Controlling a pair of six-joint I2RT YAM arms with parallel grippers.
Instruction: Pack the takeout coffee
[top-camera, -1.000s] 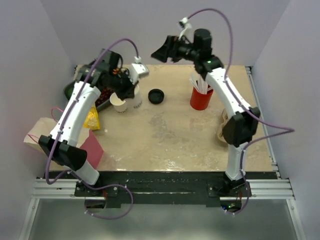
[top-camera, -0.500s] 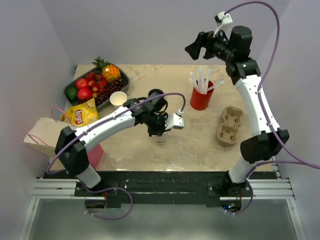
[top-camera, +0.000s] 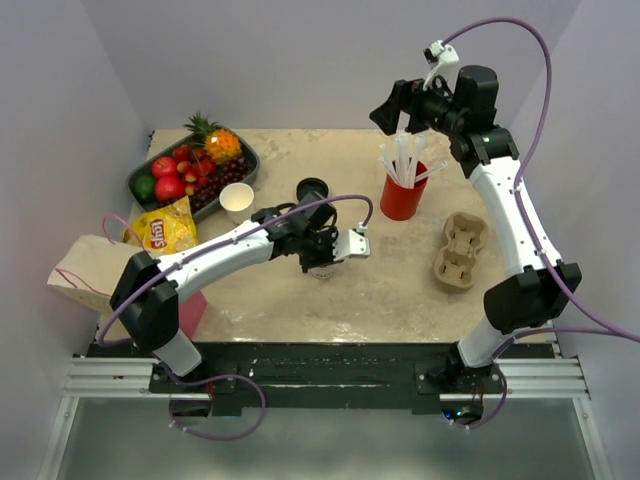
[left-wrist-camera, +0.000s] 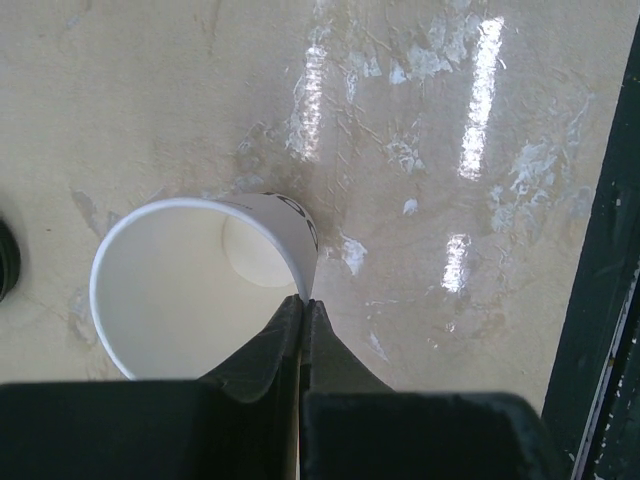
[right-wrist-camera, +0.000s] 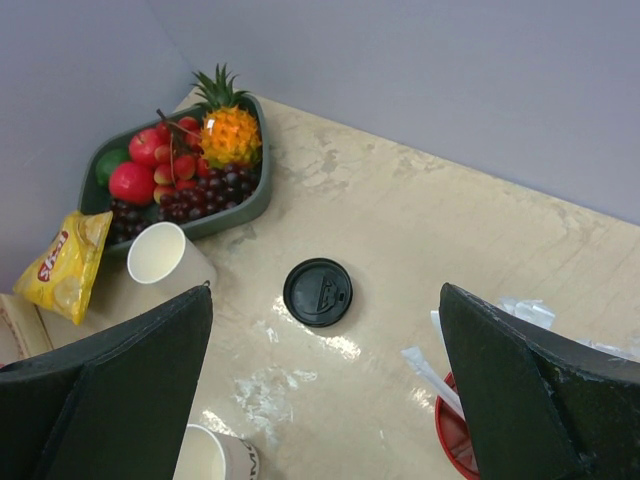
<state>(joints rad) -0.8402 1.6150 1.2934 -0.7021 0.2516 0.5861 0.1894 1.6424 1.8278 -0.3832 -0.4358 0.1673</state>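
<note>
Fingers (left-wrist-camera: 260, 350) of the left gripper (left-wrist-camera: 303, 300) clamp the paper cup (left-wrist-camera: 170, 290) by its rim in the middle of the table (top-camera: 400, 290), probably to set it near the lid (right-wrist-camera: 317, 292); the right gripper (top-camera: 390, 108) waits high, spread wide.

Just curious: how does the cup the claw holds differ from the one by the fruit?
The held cup is pinched at its rim by the left gripper; the other cup, by the fruit tray, stands free. The held cup shows dark print; the other looks plain. Both are white, lidless, empty.
</note>
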